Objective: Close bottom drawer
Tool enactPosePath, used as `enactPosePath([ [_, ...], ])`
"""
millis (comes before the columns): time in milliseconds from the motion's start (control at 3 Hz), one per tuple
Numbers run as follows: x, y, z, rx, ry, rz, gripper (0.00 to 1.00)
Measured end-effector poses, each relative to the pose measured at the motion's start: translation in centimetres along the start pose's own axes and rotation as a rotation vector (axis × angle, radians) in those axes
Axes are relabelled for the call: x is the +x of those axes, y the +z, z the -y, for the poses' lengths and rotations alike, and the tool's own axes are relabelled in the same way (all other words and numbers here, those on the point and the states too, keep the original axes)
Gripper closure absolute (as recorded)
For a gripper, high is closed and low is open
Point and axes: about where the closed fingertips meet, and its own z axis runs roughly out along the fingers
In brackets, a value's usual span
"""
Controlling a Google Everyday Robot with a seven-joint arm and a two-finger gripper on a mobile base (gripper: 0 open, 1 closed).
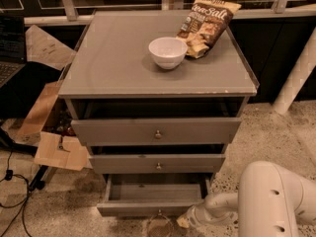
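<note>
Your end effector point(183, 222) sits low at the front right corner of the bottom drawer point(143, 209), which is pulled out. Can't tell if that end effector's open or closed.

Pincer point(183, 221) beside open bottom drawer point(132, 209)

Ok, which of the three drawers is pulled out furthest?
The bottom drawer, the slimmest front: its inside shows from above, while the middle drawer and top drawer stand only slightly out. The hand sits low at its front right corner.
</note>
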Motion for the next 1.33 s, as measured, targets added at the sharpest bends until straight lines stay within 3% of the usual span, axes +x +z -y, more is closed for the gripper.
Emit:
enactPosePath([
  [333, -2.8, 0.3, 1.3, 0.015, -0.047, 0.004, 1.00],
  [667, -2.8, 0.3, 1.3, 0.017, -0.051, 0.004, 1.00],
  [1000, -5.6, 0.7, 2.7, 0.042, -0.097, 0.003, 1.00],
  [1333, -5.6, 0.7, 2.7, 0.042, -0.097, 0.003, 1.00],
])
